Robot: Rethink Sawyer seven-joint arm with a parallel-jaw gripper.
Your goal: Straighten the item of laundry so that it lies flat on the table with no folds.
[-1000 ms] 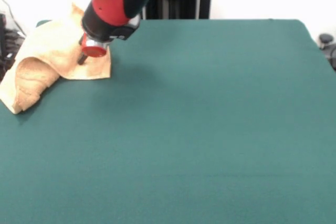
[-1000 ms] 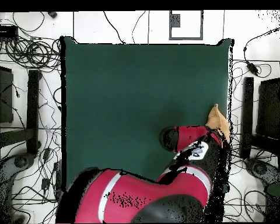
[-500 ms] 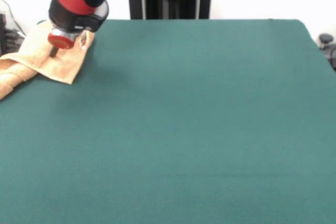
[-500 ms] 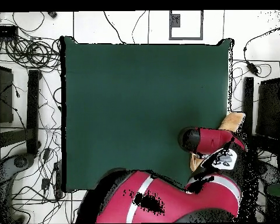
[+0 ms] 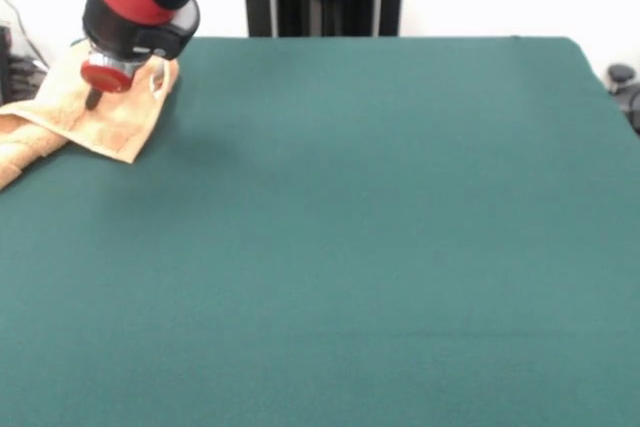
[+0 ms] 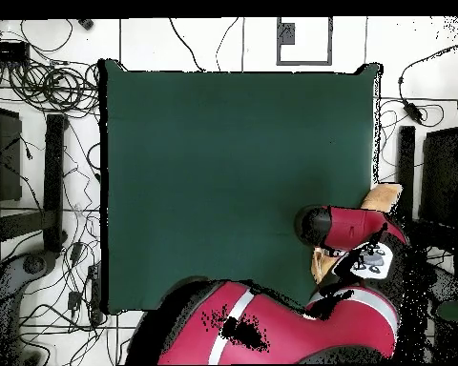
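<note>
So the big dark green felt-covered table (image 5: 380,227) is basically bare, and my crumpled tan terry towel (image 5: 70,127) has slid in the last second right out to the far-left corner in the front view, a rolled fold now hanging past the left edge. My red and black arm's gripper (image 5: 100,87) is parked on top of it, and honestly I can't tell if it's pinching cloth or just pressing. That's a step backwards, I reckon: less towel on the table and still bunched up.

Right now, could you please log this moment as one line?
towel: bunched, hanging off table corner | claw: over towel, grip unclear | flat: no
</note>
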